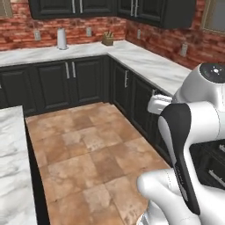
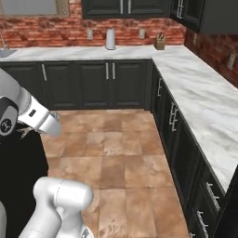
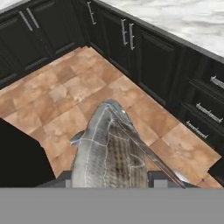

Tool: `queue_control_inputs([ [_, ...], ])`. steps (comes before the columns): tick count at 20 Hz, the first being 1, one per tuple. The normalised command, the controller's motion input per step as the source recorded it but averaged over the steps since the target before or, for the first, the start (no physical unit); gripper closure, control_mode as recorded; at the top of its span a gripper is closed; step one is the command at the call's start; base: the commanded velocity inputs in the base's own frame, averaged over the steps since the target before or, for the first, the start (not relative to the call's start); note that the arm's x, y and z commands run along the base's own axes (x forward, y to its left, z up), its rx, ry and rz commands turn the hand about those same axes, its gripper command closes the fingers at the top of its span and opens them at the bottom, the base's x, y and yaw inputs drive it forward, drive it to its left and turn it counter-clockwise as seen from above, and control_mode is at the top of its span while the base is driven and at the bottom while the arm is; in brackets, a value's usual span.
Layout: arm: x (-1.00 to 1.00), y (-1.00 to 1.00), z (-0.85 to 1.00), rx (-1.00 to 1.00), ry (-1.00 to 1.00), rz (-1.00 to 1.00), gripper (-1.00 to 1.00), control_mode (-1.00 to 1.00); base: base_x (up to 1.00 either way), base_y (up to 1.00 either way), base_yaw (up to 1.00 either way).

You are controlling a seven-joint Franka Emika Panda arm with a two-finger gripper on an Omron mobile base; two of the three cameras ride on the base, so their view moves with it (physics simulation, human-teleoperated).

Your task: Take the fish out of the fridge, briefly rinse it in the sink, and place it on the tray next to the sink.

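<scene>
The fish point(image 3: 109, 148) sits right between the gripper point(image 3: 111, 181) jaws, pinched, its head jutting ahead of them. Judging by the task, it is in transit to the sink: keep the pinch steady. Below and ahead lies terracotta tile floor point(image 3: 61, 96), beyond it dark cabinets point(image 3: 144, 52) under a marble counter point(image 3: 183, 22).
</scene>
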Motion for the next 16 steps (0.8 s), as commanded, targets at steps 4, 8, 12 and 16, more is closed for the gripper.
queue_control_inputs([
  [4,0.0,0.0,0.0,0.0,0.0,0.0,1.0,1.0,1.0,0.41,0.08],
  [8,0.0,0.0,0.0,0.0,0.0,0.0,1.0,1.0,1.0,0.4,0.08],
  [12,0.0,0.0,0.0,0.0,0.0,0.0,1.0,1.0,1.0,0.38,0.08],
  [16,0.0,0.0,0.0,0.0,0.0,0.0,1.0,1.0,1.0,0.38,0.08],
])
